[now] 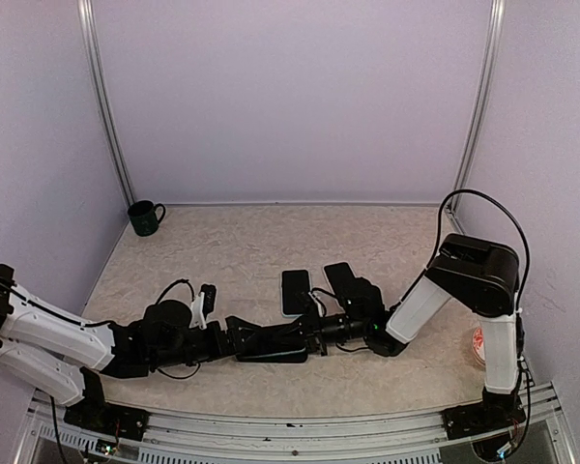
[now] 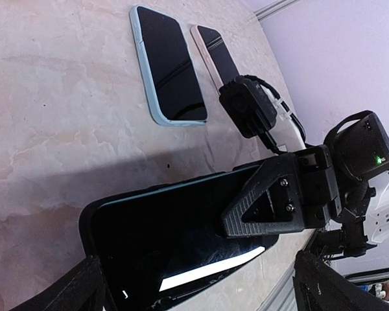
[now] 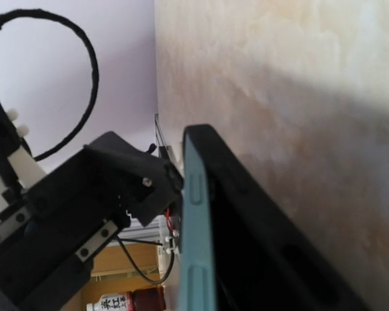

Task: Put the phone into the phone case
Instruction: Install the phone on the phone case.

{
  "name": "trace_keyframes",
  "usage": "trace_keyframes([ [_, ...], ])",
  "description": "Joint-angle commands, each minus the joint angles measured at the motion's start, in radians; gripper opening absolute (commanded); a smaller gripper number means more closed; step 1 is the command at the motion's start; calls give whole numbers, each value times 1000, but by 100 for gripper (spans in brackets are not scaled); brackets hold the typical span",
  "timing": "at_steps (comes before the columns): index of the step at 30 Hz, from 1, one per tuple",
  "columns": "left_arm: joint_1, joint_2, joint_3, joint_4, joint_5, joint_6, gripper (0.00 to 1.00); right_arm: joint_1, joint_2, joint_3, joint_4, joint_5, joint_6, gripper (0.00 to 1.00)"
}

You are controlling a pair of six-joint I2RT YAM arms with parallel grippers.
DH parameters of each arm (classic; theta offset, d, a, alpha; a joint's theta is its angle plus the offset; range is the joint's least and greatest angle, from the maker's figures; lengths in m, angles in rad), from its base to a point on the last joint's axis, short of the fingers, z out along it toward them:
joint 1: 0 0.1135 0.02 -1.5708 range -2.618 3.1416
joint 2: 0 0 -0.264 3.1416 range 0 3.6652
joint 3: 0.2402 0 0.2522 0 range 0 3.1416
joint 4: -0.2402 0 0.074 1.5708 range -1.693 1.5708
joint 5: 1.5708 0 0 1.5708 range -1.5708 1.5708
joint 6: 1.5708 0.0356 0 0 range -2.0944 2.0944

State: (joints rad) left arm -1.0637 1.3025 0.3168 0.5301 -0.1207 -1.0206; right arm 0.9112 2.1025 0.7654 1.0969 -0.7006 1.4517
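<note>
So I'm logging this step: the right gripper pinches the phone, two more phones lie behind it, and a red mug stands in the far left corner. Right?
Not quite: the mug is dark green, as the top view shows. The right gripper does pinch the phone, with two phones behind.

White arm links, black joints and wrists, looping black cables, black screwed claw [image 2: 272,201]

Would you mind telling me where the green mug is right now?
In the top view, the green mug stands in the far left corner of the table, against the back wall, well away from both arms.
</note>
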Motion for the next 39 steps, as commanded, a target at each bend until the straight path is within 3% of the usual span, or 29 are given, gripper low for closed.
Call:
trace_keyframes([
  [1, 6, -8, -17, -62, -23, -25, 99, -11, -70, -6, 106, -20, -35, 0],
  [10, 37, -3, -45, 0, 8, -31, 99, -12, -96, -21, 111, -22, -62, 0],
  [27, 41, 85, -29, 273, 211, 21, 99, -7, -143, -32, 52, -65, -211, 0],
  [34, 44, 104, -15, 314, 249, 36, 95, 5, -136, -23, 52, -101, -236, 0],
  [39, 44, 121, -15, 353, 278, 36, 86, 10, -130, -13, 31, -108, -251, 0],
])
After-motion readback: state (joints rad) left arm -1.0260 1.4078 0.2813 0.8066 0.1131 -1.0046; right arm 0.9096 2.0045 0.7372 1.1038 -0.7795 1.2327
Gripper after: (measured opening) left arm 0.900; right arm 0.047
